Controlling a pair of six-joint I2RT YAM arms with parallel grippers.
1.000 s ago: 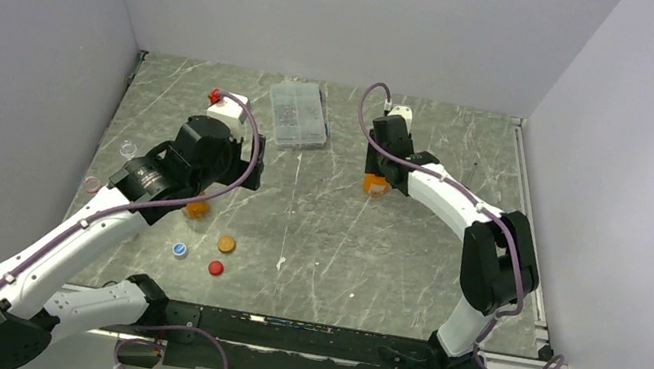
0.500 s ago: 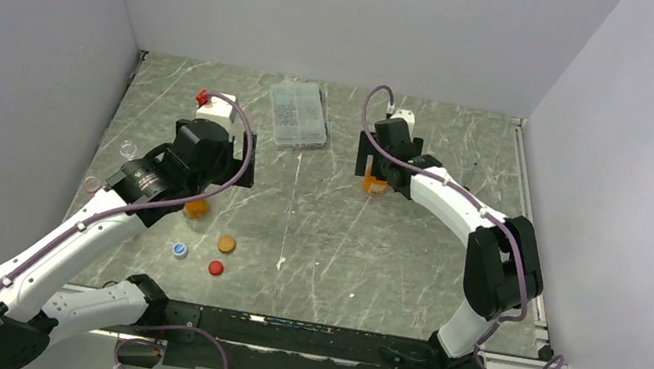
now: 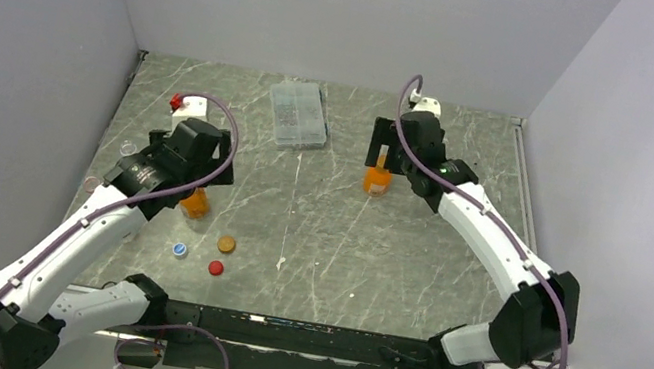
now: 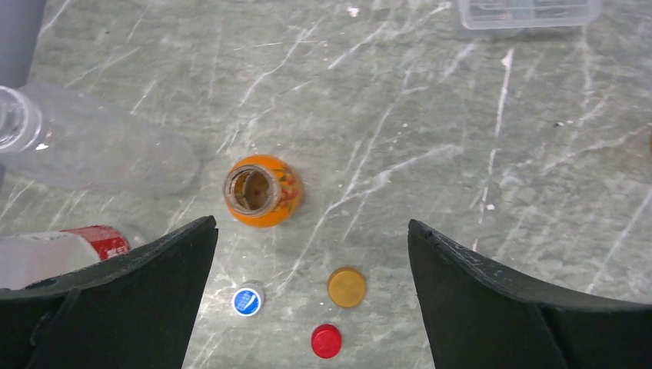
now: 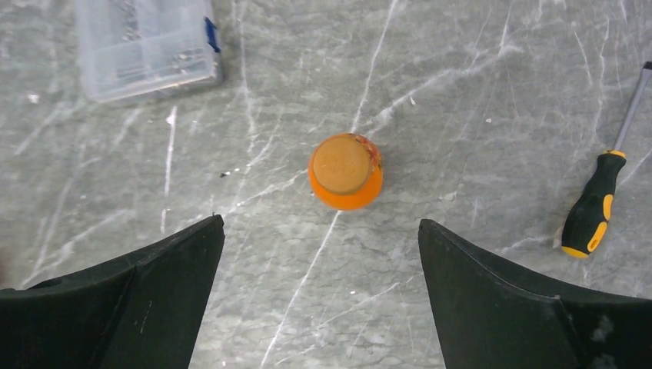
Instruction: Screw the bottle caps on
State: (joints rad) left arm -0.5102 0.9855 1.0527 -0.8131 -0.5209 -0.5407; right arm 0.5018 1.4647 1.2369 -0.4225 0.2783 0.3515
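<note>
Right gripper [image 5: 321, 223], fingers spread, hangs over the capped bottle [image 5: 345, 171] toward the far edge; only its wrist view shows a screwdriver [image 5: 596, 201]. Left gripper [image 4: 311, 231], also spread, overlooks the open bottle [image 4: 261, 190], orange cap [image 4: 346, 287], red cap [image 4: 326, 340] and blue-and-white cap [image 4: 247, 301] toward the near-left corner.

A fixed camera high behind the arm bases looks down and forward across the whole marbled worktop [image 3: 324, 235]. The left wrist camera stares steeply down between its own jaws, close above the uncapped orange bottle [image 4: 261, 191] and loose caps [image 4: 345, 286]; the right wrist camera does the same above the capped orange bottle [image 5: 347, 194]. Both wrist views clip the clear compartment box [image 4: 529, 11] at their top edge, and the overhead view takes in all of these.
</note>
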